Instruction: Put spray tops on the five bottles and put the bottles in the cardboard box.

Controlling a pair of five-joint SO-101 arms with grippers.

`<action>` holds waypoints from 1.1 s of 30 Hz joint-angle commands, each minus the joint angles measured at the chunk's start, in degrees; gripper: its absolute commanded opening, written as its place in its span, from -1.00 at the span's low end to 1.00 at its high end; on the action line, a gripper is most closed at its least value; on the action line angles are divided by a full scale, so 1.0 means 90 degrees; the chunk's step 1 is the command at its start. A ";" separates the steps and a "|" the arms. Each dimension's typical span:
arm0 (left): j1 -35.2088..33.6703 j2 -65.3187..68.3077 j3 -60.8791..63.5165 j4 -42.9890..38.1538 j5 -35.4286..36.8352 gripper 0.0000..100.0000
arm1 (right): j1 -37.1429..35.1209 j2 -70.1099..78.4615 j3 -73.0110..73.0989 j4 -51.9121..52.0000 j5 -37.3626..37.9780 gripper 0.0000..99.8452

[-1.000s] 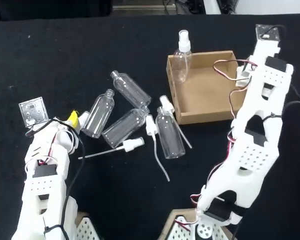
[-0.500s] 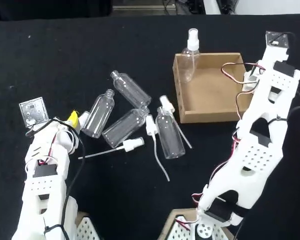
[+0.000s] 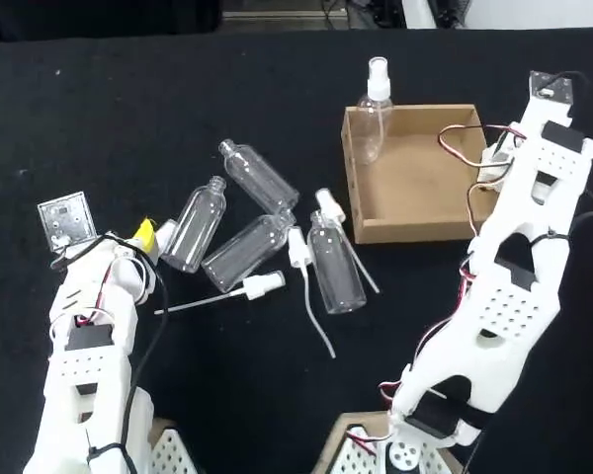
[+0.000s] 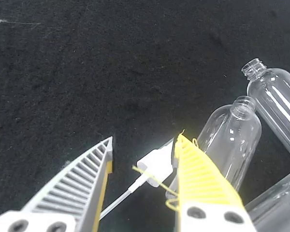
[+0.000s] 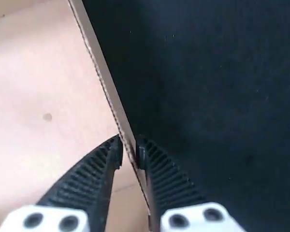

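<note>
Gripping one wall of the cardboard box (image 3: 415, 230), the right gripper (image 5: 129, 154) is pinched narrow, one jaw inside and one outside. A capped bottle (image 3: 371, 114) stands at the box's far corner. Four uncapped bottles (image 3: 262, 178) lie on the table (image 3: 128, 99). The left gripper (image 4: 144, 139) is part open around a spray top (image 4: 157, 164). Judged step: capping the second bottle. The next move calls for letting go of the box wall.

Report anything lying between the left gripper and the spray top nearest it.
Nothing visible does. The spray top lies on the table between the open fingers of the left gripper, close to the yellow one. An uncapped bottle lies just beyond that finger.
</note>
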 commanded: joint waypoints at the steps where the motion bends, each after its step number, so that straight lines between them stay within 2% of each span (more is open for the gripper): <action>1: -0.0044 -0.0049 -0.0063 -0.0098 0.0049 -0.60 | -0.0068 -0.0151 -0.0444 0.0078 -0.0049 -0.98; 7: -0.0034 -0.0059 -0.0063 -0.0098 0.0049 -0.60 | -0.0010 -0.0151 -0.0444 0.0176 -0.0635 -0.98; 22: -0.0034 -0.0068 -0.0063 -0.0098 0.0049 -0.60 | -0.0166 -0.0151 -0.0464 0.0371 -0.1065 -0.96; 29: -0.0024 -0.0049 -0.0063 -0.0098 0.0049 -0.60 | -0.0371 -0.0161 -0.1050 0.0791 -0.1026 -0.44; 33: -0.0034 -0.0049 -0.0063 -0.0098 0.0049 -0.60 | -0.0508 -0.0151 -0.2134 0.1543 -0.1026 -0.43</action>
